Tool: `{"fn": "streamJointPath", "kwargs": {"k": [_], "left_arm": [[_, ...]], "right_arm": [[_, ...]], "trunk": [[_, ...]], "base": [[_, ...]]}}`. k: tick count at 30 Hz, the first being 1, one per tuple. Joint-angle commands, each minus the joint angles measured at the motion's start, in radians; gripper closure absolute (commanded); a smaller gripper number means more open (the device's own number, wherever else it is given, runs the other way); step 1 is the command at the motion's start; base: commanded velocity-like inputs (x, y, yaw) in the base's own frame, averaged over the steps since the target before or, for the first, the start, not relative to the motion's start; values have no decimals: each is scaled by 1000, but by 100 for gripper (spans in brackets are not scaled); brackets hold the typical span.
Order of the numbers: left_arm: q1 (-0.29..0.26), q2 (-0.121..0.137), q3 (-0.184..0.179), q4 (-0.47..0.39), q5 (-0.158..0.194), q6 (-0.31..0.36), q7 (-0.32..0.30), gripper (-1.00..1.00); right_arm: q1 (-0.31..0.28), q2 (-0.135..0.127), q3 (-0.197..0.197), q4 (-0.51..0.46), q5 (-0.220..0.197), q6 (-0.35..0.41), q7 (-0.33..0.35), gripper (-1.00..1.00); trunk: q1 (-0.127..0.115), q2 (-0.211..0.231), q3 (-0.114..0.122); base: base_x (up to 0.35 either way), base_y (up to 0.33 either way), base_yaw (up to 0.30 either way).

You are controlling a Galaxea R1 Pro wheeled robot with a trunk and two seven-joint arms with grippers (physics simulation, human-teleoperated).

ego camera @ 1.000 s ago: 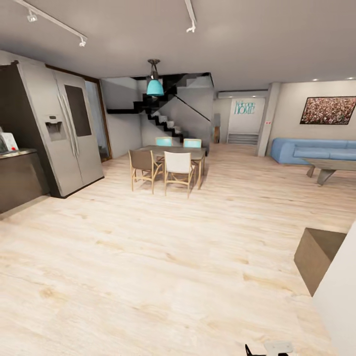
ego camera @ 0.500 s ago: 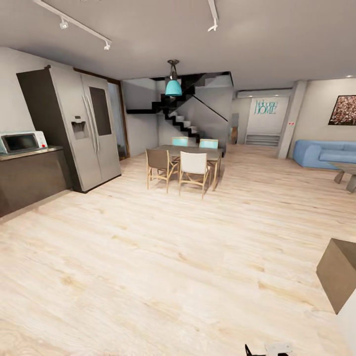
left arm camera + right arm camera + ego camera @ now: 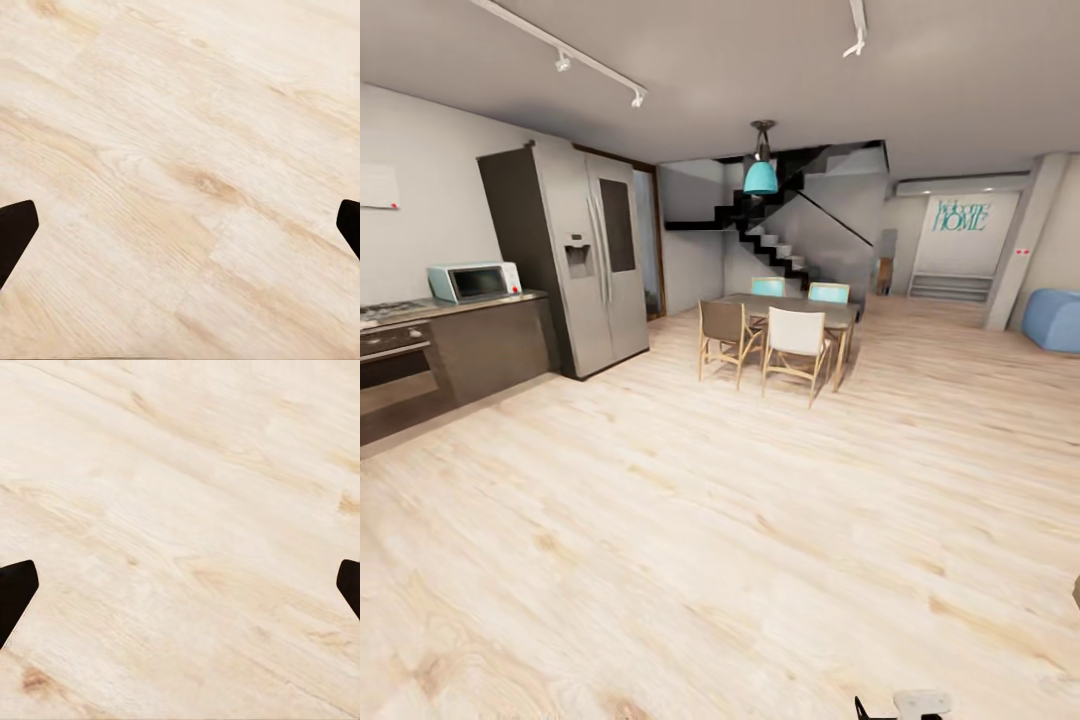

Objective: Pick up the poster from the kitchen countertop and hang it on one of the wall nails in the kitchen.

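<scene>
A: Biggest first. Pale wood floor (image 3: 760, 520) fills most of the head view, open room.
B: Next?
A: Steel double-door fridge (image 3: 585, 270) at left, then the kitchen countertop (image 3: 450, 308), grey top over dark fronts, running out from the fridge's side. Oven (image 3: 395, 375) set in it, hob above.
B: Middle?
A: Dining table (image 3: 800, 312) with four chairs, black staircase (image 3: 775, 235) behind, teal pendant lamp (image 3: 761, 177) above the table.
B: Smaller?
A: Blue sofa (image 3: 1055, 320) at right edge, "HOME" sign (image 3: 961, 216) on far wall, microwave (image 3: 473, 282) on the counter.
B: Poster?
A: Can't spot it; none on the visible counter stretch.
B: Grippers?
A: Left gripper (image 3: 180, 225) fingers spread wide, nothing held, over floor. Right gripper (image 3: 180, 585) same, released.
</scene>
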Motion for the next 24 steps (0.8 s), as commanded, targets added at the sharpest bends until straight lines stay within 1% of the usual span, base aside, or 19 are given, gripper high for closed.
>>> {"fn": "streamJointPath", "kwargs": {"k": [1,18,21,24], "left_arm": [[0,0,-1,-1,8,-1,0,-100],[0,0,-1,10,8,-2,0,-100],[0,0,-1,10,8,-2,1,-100],[0,0,-1,10,8,-1,1,-100]], "right_arm": [[0,0,1,0,1,-3,-1,-100],[0,1,1,0,4,-2,0,-100],[0,1,1,1,4,-1,0,-100],[0,0,0,13,3,-2,1,-100]], "trunk": [[0,0,-1],[0,0,-1],[0,0,-1],[0,0,-1]], "base": [[0,0,293],[2,-3,292],[107,-113,194],[201,-173,78]]}}
